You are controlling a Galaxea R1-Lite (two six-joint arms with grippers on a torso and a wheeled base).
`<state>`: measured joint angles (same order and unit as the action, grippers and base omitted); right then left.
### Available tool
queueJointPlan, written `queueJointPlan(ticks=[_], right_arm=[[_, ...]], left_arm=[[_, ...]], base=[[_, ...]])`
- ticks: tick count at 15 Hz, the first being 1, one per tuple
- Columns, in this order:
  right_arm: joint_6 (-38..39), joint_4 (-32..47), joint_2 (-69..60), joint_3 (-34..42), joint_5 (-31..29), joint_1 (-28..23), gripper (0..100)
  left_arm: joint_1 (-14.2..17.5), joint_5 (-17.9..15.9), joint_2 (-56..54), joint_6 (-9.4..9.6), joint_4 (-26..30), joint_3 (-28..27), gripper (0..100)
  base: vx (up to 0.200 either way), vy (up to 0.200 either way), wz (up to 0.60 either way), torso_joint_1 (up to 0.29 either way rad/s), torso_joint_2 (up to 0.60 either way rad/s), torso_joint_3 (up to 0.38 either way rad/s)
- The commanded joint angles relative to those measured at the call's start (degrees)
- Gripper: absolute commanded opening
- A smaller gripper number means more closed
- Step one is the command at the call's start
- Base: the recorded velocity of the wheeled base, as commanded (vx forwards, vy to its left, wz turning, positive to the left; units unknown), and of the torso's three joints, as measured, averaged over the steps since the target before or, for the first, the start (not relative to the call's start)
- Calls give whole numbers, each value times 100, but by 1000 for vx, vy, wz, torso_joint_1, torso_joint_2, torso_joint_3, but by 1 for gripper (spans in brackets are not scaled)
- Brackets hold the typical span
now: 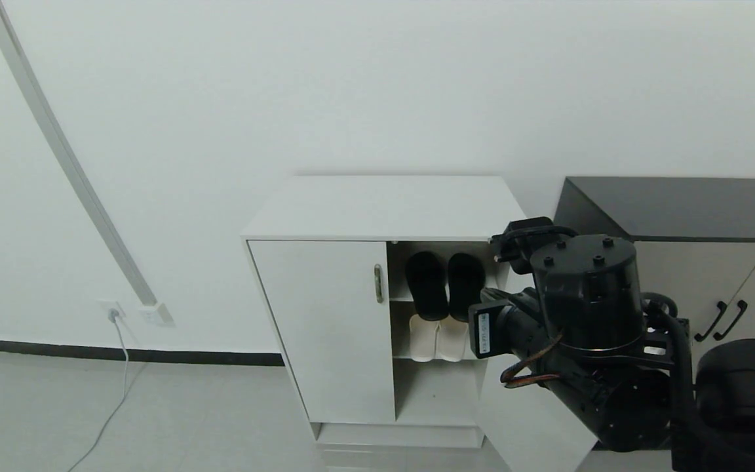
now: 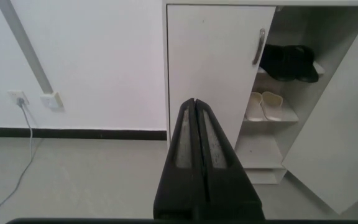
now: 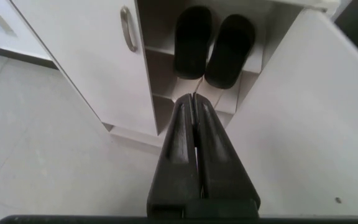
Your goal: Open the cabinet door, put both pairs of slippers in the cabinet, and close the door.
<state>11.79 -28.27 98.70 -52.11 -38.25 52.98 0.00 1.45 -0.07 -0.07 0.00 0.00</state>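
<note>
Before the cabinet (image 1: 377, 206) with slippers (image 1: 427, 286) shelved, left gripper (image 2: 194, 109) and right gripper (image 3: 193, 106) are pressed together.

Home-like entry rm: white shoe cabinet (image 1: 377, 206) w/ slippers (image 1: 428, 285), wall sockets (image 1: 112, 307), grey tile floor (image 1: 187, 413), dark-topped sideboard (image 1: 679, 210)

Bright, even light fills the room, with soft shadow inside the open cabinet (image 1: 377, 210).

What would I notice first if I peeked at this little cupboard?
Your eye lands on the white box-shaped cabinet against the wall, its right door swung open. Inside, a pair of black slippers sits on the top shelf, with a pair of white slippers on the shelf below. The shut right gripper points at them.
</note>
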Motion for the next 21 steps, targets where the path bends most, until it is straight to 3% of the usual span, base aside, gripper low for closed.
queueJointPlan(ticks=[1, 7, 14, 21], right_arm=[[-1, 6, 9, 0, 2, 2, 0], [8, -3, 18, 17, 2, -51, 0], [-1, -3, 97, 52, 11, -77, 0], [-1, -3, 80, 44, 11, -112, 0]], left_arm=[[0, 4, 7, -1, 0, 0, 0], [0, 4, 7, -1, 0, 0, 0], [0, -4, 7, 25, 0, 0, 0], [0, -4, 7, 25, 0, 0, 0]], base=[[0, 0, 0, 246, -579, -325], [0, 0, 0, 229, -522, -286], [0, 0, 0, 5, -14, -7], [0, 0, -600, 3, -1, 2]])
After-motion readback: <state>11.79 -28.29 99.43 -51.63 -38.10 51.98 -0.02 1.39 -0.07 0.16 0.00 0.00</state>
